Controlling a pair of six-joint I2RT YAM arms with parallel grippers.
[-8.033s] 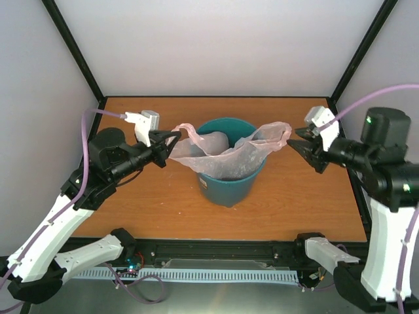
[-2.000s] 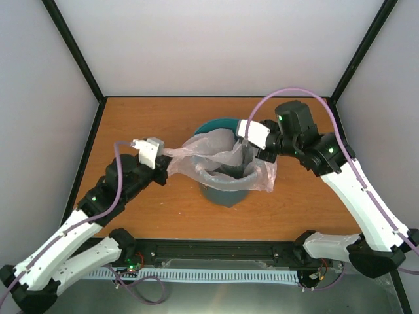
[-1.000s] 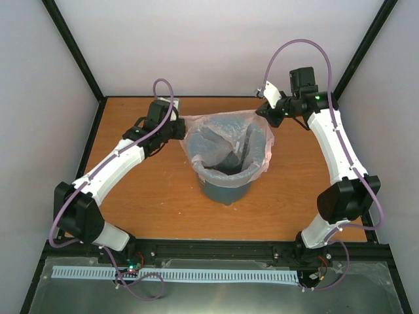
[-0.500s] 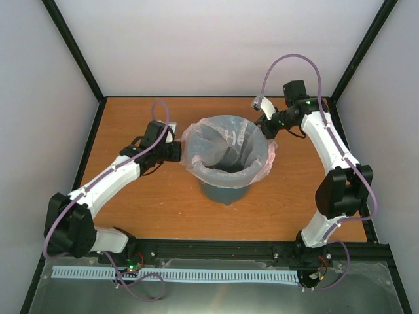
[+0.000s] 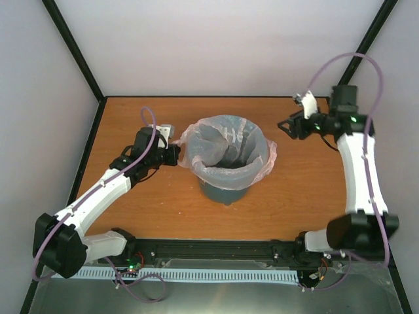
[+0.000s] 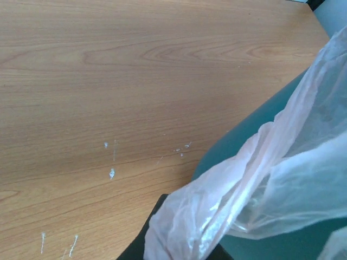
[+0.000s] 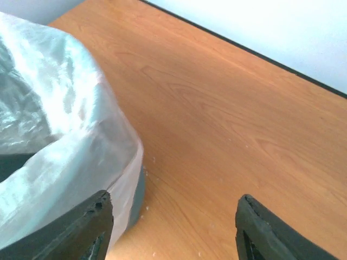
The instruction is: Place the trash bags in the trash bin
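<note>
Pinches with the left gripper (image 5: 175, 154), jaws closed, a twisted pale-pink strip of the trash bag (image 5: 260, 160) at 9 o'clock of the trash bin (image 5: 226, 192). Lines the round teal bin with thin, crinkly film folded over the rim. Spreads the right gripper (image 5: 286, 126) wide and empty at 3 o'clock, now clear of the bag's edge, which it touched half a second earlier.

White lettering shows on the trash bag (image 5: 233, 137) where it lines the bin — too small and blurred to read. Nothing else carries legible text
</note>
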